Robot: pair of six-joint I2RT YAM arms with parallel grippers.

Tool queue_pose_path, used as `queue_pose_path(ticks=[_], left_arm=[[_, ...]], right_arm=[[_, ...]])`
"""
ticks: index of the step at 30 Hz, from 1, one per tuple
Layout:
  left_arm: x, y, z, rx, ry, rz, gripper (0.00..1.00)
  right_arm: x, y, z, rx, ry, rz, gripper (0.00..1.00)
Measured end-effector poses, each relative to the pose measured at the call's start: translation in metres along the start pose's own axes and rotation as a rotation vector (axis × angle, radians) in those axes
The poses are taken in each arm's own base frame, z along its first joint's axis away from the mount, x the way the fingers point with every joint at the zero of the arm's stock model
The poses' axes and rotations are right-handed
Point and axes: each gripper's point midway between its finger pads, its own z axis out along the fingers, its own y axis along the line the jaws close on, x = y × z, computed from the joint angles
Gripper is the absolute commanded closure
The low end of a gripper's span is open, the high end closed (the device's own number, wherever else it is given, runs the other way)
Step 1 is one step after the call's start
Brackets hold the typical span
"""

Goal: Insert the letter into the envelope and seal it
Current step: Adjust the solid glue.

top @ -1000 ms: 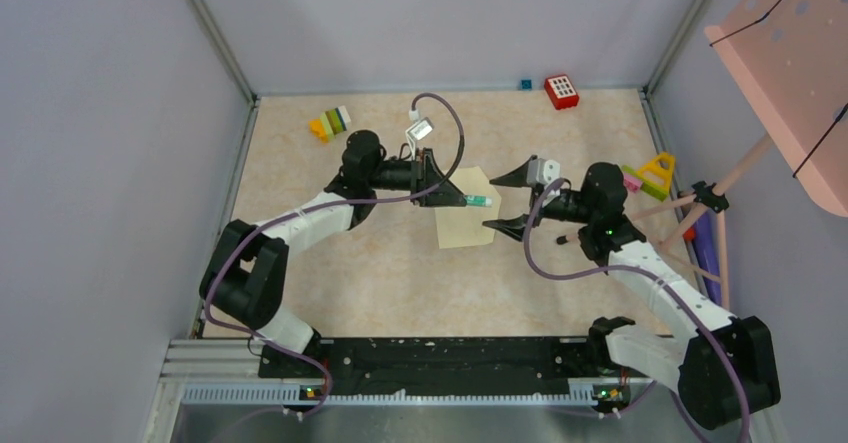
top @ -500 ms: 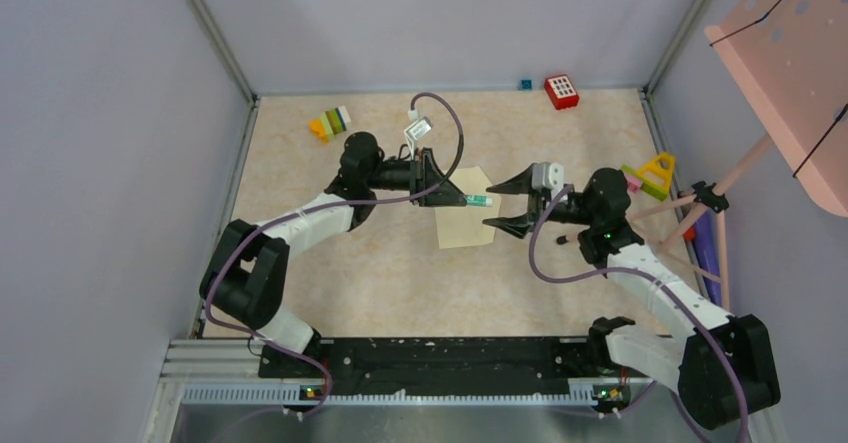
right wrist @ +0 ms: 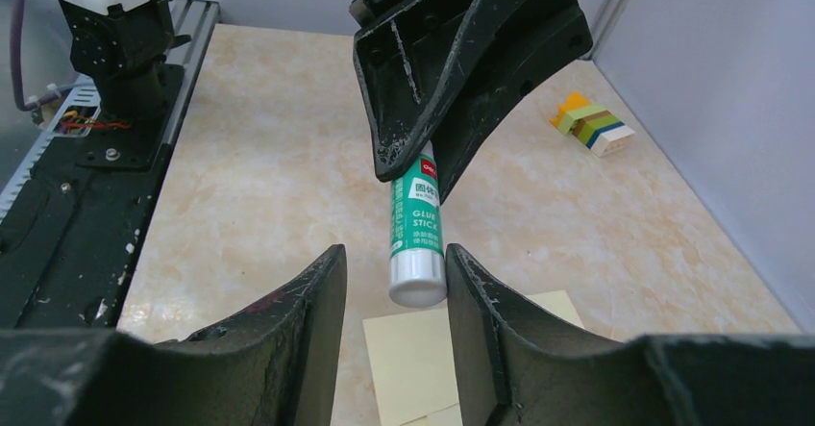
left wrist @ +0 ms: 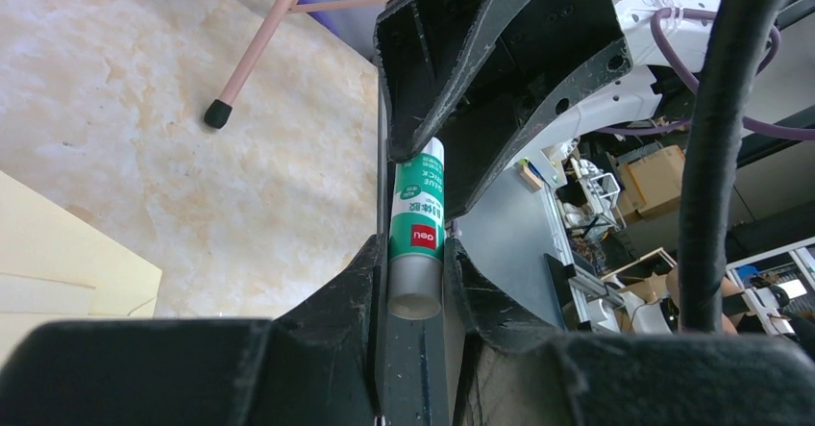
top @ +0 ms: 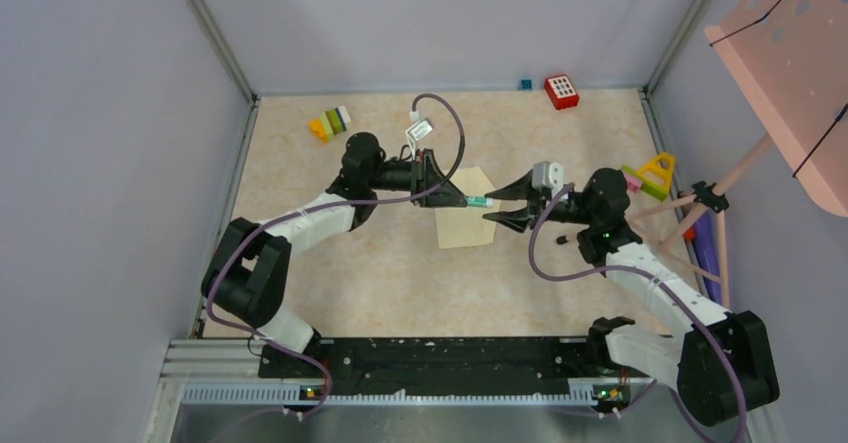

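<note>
1. The left gripper (top: 462,199) holds a green glue stick (top: 478,201) level above the table. Its jaws are narrowed and clamped on the near end of the tube, as the left wrist view shows.
2. The envelope (top: 465,225) lies flat on the marbled table (top: 330,263), just under and slightly nearer than the stick. It sits between the two grippers, with its pointed flap towards the far wall. No separate letter shows, so it is likely already inside.
3. The right gripper (top: 492,208) faces the left one. Its jaws stand partly open on either side of the stick's free end. In the right wrist view one finger (right wrist: 471,282) sits just beside the tube, with a gap on the other side, so it has no grip yet.
4. The step in hand looks like uncapping the glue for sealing.
5. Next, the right jaws need to pinch the free end squarely, then pull straight away along the tube's axis while the left holds firm. A skewed pull could twist the stick loose.
</note>
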Motion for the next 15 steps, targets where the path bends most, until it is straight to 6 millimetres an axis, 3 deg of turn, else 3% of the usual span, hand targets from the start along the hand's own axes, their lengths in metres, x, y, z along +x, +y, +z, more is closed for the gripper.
queue_pose_path(ticks=[6, 11, 15], left_arm=[[0.0021, 0.0002, 0.0001, 0.005, 0.008, -0.011, 1.0], [0.0027, -0.0001, 0.0001, 0.006, 0.01, -0.013, 1.0], [0.0028, 0.0, 0.0001, 0.006, 0.01, -0.013, 0.99]], right_arm=[[-0.0008, -0.0005, 0.0005, -0.001, -0.004, -0.001, 0.8], [0.0007, -0.0012, 0.0008, -0.001, -0.002, -0.004, 0.82], [0.0012, -0.0015, 0.0008, 0.0, -0.001, -0.004, 0.93]])
